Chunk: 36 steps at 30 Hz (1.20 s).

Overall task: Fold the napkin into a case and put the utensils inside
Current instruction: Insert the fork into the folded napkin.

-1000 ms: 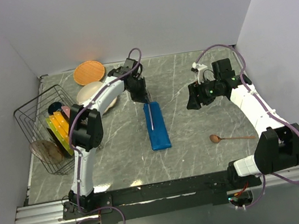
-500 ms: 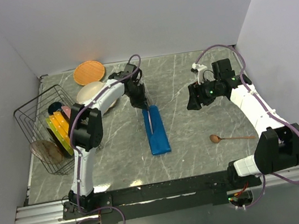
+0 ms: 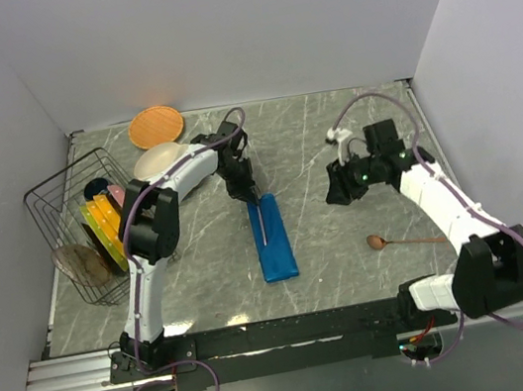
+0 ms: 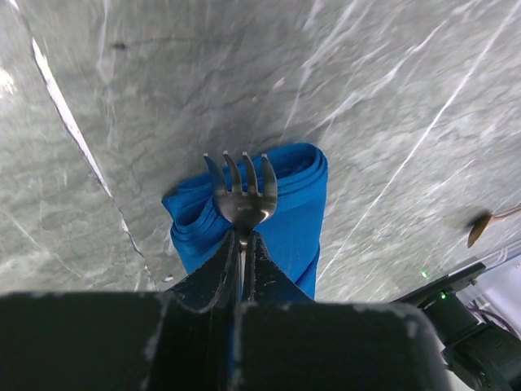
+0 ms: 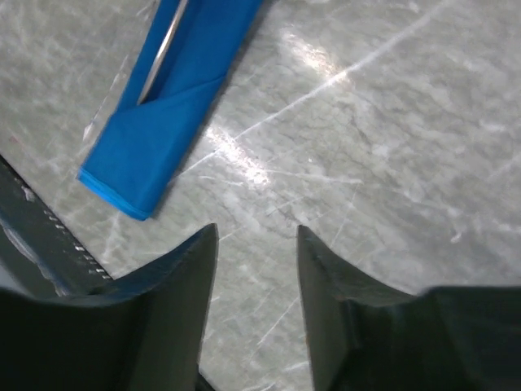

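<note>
The napkin lies mid-table as the case, a narrow bright blue layered strip. My left gripper is at its far end, shut on the handle of a silver fork that runs along the strip. In the left wrist view the fork sticks out past my shut left gripper, tines over the blue folds. My right gripper hovers open to the right of the case with nothing in it. The right wrist view shows the right gripper above bare table, with the case at upper left. A wooden spoon lies at the right.
A wire rack holding coloured plates stands at the left edge. An orange plate and a white dish sit at the back left. Walls close in the table on three sides.
My left gripper has drawn nearer and slightly left with the fork, and the case has shifted with it. The right gripper's jaws have narrowed, and it has moved a little left.
</note>
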Available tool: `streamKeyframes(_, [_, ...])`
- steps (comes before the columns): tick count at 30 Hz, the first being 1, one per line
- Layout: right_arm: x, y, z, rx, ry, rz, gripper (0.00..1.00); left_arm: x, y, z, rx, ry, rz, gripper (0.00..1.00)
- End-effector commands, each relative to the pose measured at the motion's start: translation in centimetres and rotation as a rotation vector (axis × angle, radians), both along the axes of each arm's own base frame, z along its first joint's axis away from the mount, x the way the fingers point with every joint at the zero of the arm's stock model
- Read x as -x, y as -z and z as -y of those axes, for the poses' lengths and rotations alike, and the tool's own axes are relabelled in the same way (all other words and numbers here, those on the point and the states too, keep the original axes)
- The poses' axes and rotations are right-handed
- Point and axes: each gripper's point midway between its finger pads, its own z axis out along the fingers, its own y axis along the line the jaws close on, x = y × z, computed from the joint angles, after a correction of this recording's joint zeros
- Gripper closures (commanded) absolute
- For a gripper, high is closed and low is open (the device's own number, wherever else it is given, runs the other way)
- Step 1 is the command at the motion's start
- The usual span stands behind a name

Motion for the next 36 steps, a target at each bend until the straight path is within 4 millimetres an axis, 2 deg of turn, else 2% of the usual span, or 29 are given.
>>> streamKeyframes(1, [0.6,-2.3,-3.3,0.025,-0.221,0.341,0.55,0.7,-3.0,0.3,0.056,-0.021,-0.003,0.99])
streamKeyframes(2, [2.2,-0.5,-4.7,0.021,-0.298,0.352,0.58,0.7,-3.0,0.4,0.058,-0.021,-0.004,0.99])
streamKeyframes(3, [2.8,-0.2,-5.7,0.022,-0.351,0.403,0.6,0.8,-2.8,0.4,0.056,-0.021,-0.007,0.99])
streamKeyframes(4, [2.7,-1.2,-6.8,0.028,-0.413,0.542,0.62,0.8,-2.8,0.3,0.055,-0.021,-0.009,0.99])
streamKeyframes(5, [3.7,0.8,-7.3,0.049,-0.458,0.557,0.65,0.8,-2.8,0.3,0.053,-0.021,-0.009,0.99])
streamKeyframes(6, [5.6,1.0,-9.6,0.035,-0.564,0.61,0.66,0.9,-2.6,0.3,0.049,-0.021,-0.011,0.99])
streamKeyframes(8, [7.0,1.7,-11.9,0.038,-0.679,0.692,0.69,1.1,-2.4,0.2,0.048,-0.02,-0.021,0.99])
streamKeyframes(9, [8.8,2.1,-13.6,0.017,-0.765,0.703,0.69,1.2,-2.3,0.2,0.044,-0.02,-0.024,0.99])
streamKeyframes(10, [9.8,2.4,-14.7,0.009,-0.827,0.745,0.7,1.2,-2.2,0.1,0.04,-0.02,-0.021,0.99])
streamKeyframes(11, [10.6,2.6,-15.4,0.006,-0.869,0.765,0.72,1.4,-2.3,0.1,0.042,-0.019,-0.024,0.99])
streamKeyframes(12, [12.4,3.6,-16.5,0.008,-0.946,0.762,0.73,1.4,-2.1,0.0,0.04,-0.021,-0.026,0.99])
streamKeyframes(13, [12.7,3.2,-17.4,0.0,-0.982,0.814,0.74,1.5,-2.0,0.0,0.039,-0.021,-0.028,0.99])
streamKeyframes(16, [14.9,4.6,-18.8,0.001,-1.092,0.808,0.78,1.6,-1.9,-0.2,0.035,-0.024,-0.03,0.99])
streamKeyframes(20, [16.0,5.0,-19.4,-0.021,-1.17,0.795,0.85,1.6,-2.0,-0.4,0.024,-0.027,-0.022,0.99])
streamKeyframes(24, [17.1,7.6,-18.1,0.043,-1.329,0.737,0.86,1.4,-2.1,-0.2,0.032,-0.03,-0.025,0.99])
streamKeyframes(28, [17.8,8.2,-18.0,0.047,-1.384,0.71,0.86,1.3,-2.0,-0.2,0.03,-0.032,-0.023,0.99])
streamKeyframes(31, [18.5,9.8,-17.5,0.089,-1.434,0.679,0.86,1.5,-2.0,-0.3,0.025,-0.028,-0.024,0.99])
streamKeyframes(32, [17.9,11.0,-17.1,0.157,-1.433,0.672,0.86,1.5,-1.9,-0.4,0.026,-0.03,-0.025,0.99])
streamKeyframes(33, [17.8,11.2,-17.9,0.186,-1.426,0.706,0.86,1.6,-1.8,-0.4,0.024,-0.033,-0.027,0.99])
streamKeyframes(36, [16.5,12.5,-18.4,0.29,-1.366,0.73,0.87,1.6,-1.9,-0.3,0.029,-0.034,-0.026,0.99])
